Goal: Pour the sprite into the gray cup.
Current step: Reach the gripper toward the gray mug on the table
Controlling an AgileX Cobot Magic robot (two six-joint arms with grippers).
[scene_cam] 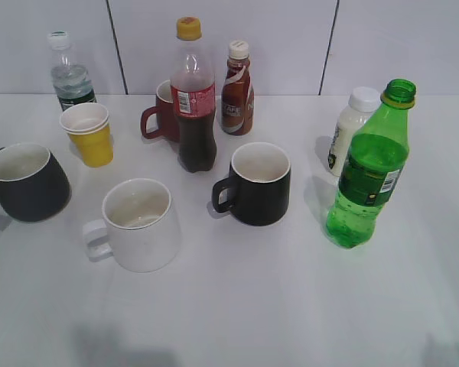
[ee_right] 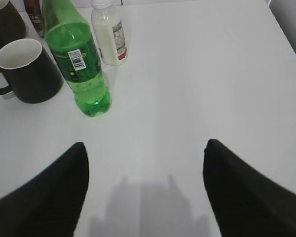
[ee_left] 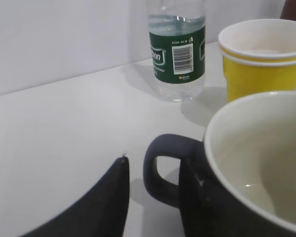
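Right end effector (ee_right: 144,190) spread wide, empty | left unclear | sprite (scene_cam: 369,170) upright — capped, green, translucent

Open table (scene_cam: 291,306) stretched in front of the sprite (scene_cam: 367,172); a white bottle (scene_cam: 348,138) crowded it just behind, black mug (scene_cam: 256,183) to its left. Gray cup (scene_cam: 27,182) had the white mug (scene_cam: 138,223) near, yellow cups (scene_cam: 89,134) behind.
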